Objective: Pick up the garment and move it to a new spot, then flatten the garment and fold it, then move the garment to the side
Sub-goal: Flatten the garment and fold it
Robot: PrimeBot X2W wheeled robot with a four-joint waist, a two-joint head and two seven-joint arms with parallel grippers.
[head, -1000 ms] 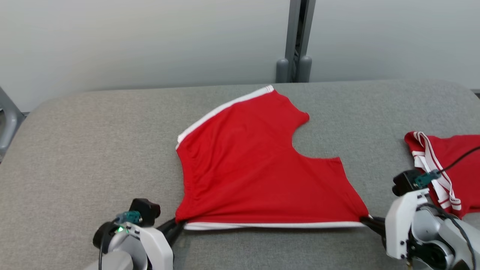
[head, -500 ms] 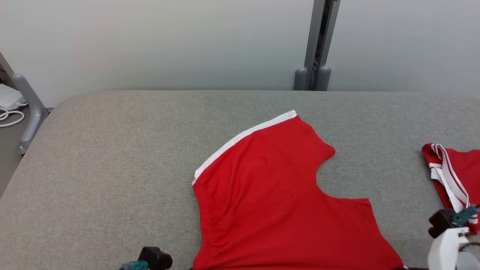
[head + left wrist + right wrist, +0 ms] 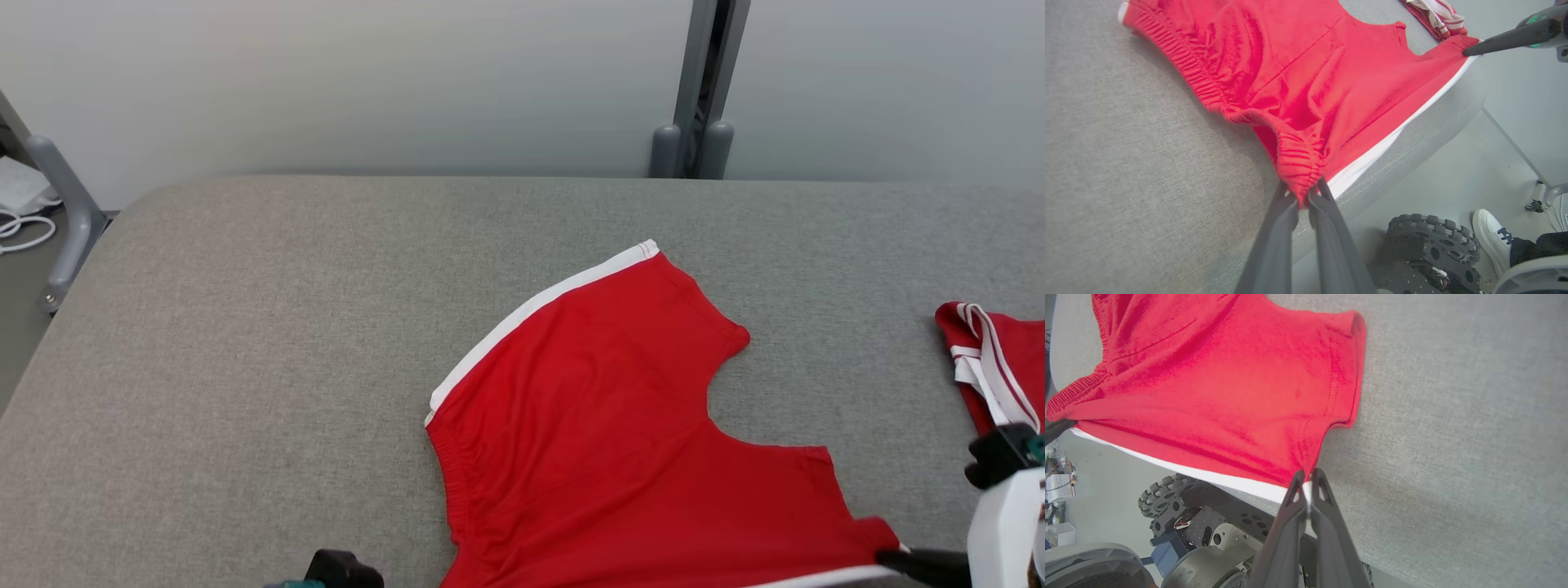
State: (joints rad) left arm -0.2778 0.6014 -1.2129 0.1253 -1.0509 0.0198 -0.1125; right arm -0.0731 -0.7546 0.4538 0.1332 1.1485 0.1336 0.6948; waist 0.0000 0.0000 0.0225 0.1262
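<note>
Red shorts (image 3: 620,425) – white side stripe, gathered waistband – spread flat

red shorts (image 3: 620,441) | white side stripes | spread flat | near table edge

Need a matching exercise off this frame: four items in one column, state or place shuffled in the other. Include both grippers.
Column 1
1. left gripper
2. right gripper
3. striped garment
4. white shoe

Column 2
A. on the floor near the robot's wheel
B. shut on the white-trimmed leg corner of the red shorts
C. lying loose at the right end of the table
D. shut on the gathered elastic corner of the shorts

Pairs: 1-D, 2-B, 3-C, 4-A
</note>
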